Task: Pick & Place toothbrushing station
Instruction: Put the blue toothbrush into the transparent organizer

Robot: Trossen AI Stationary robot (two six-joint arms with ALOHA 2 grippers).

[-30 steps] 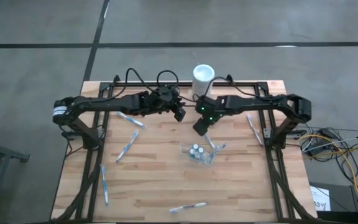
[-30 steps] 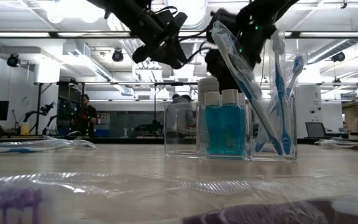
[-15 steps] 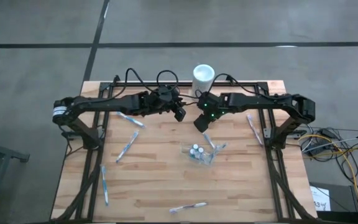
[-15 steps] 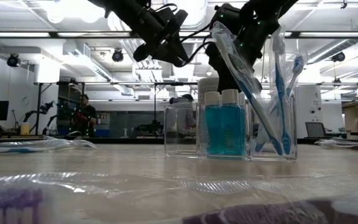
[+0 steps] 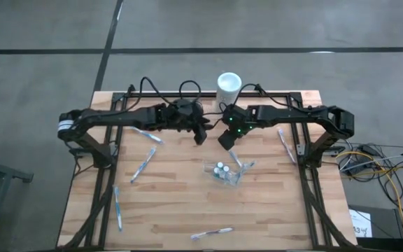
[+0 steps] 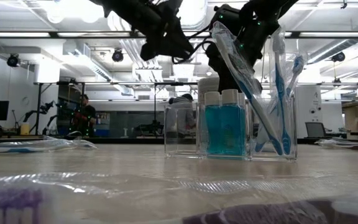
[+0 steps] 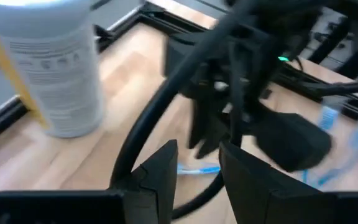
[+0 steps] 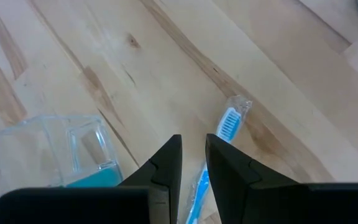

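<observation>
station: clear cup [image 5: 224, 173] mid-table, teal tubes [image 6: 225, 129] and toothbrushes [image 6: 278, 106] inside | right gripper [image 5: 224, 143] just far-left of it, jaws slightly parted, empty, above wrapped toothbrush [image 8: 219, 144] | left gripper [image 5: 200, 135] alongside, half-open, empty | wooden table [image 5: 173, 203], loose brushes; white cylinder [image 5: 228, 89] far edge; workshop behind

A clear plastic cup [image 6: 229, 130] stood upright near the table's middle, holding teal tubes [image 6: 224, 127] with white caps and blue-and-white toothbrushes [image 6: 278, 93] leaning inside. Other wrapped toothbrushes [image 5: 143, 165] lay scattered flat around it.
</observation>
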